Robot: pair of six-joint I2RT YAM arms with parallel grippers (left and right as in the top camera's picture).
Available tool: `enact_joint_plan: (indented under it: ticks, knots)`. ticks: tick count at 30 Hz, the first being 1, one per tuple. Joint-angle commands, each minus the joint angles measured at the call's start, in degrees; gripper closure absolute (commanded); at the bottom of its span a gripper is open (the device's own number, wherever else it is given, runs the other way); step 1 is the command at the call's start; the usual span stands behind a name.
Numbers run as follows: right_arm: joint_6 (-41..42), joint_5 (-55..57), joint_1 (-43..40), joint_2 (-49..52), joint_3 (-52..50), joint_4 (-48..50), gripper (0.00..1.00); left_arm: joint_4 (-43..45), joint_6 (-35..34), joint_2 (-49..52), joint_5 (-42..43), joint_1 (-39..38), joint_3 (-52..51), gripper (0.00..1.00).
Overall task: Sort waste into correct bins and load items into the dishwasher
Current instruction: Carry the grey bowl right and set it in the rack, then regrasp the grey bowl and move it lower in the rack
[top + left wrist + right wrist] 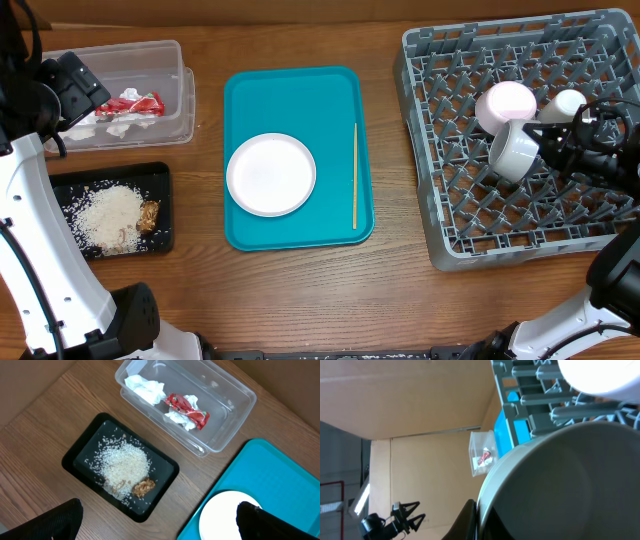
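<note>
Wooden counter (400, 290), overhead view. At far left a clear plastic tub (170, 60) contains a red-and-white wrapper (135, 103) and a crumpled white napkin (115, 125). Just below it, a black tray (157, 180) holds white rice crumbs (105, 212), with a brown snack piece (149, 215) at their right edge. At centre, a teal tray (300, 90) carries a white round plate (270, 175) and, apart from it along the right side, a thin wooden stick (354, 175). At right stands a grey pegged dish rack (440, 230), in which a pale pink bowl (505, 105) rests upturned. Beside the bowl, the right pincer (550, 148) is clamped on the rim of a white cup (512, 150), which is tilted on its side over the pegs. The left pincer (75, 85) hangs over the tub's left end.

Left wrist view. Both dark fingers (50, 520) stand at the lower corners, spread fully wide and grasping nothing. The tub, black tray and a corner of the teal tray lie below.

Right wrist view. The cup fills the lower right of the frame, with one dark finger (467, 520) against its rim. The second finger is hidden. The bowl sits on the pegs above.
</note>
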Motion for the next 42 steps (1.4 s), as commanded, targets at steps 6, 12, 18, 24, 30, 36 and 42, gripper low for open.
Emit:
enact_joint_plan:
  ticks: [6, 12, 18, 24, 30, 36, 42]
  knots:
    - [13.0, 8.5, -1.5, -1.7, 3.9, 5.0, 0.84, -0.1, -0.6, 0.3, -0.5, 0.0, -0.2, 0.0]
    - [19.4, 21.9, -1.5, -1.8, 12.8, 2.2, 0.77, -0.1, -0.6, 0.3, -0.5, 0.0, -0.2, 0.0]
    - [23.6, 38.8, -1.6, -2.0, 25.3, -6.8, 0.39, -0.1, -0.6, 0.3, -0.5, 0.0, -0.2, 0.0]
    - [23.5, 46.8, -1.6, -2.0, 31.2, -12.9, 0.37, -0.1, -0.6, 0.3, -0.5, 0.0, -0.2, 0.0]
    - [21.7, 45.4, -0.5, -2.0, 31.2, -13.1, 0.39, -0.1, -0.6, 0.3, -0.5, 0.0, -0.2, 0.0]
    - [13.2, 45.5, 8.2, -2.1, 31.2, -10.6, 0.41, -0.1, -0.6, 0.3, -0.5, 0.0, -0.2, 0.0]
    - [16.2, 68.7, 22.0, -1.9, 31.2, -7.3, 0.38, -0.1, -0.6, 0.3, -0.5, 0.0, -0.2, 0.0]
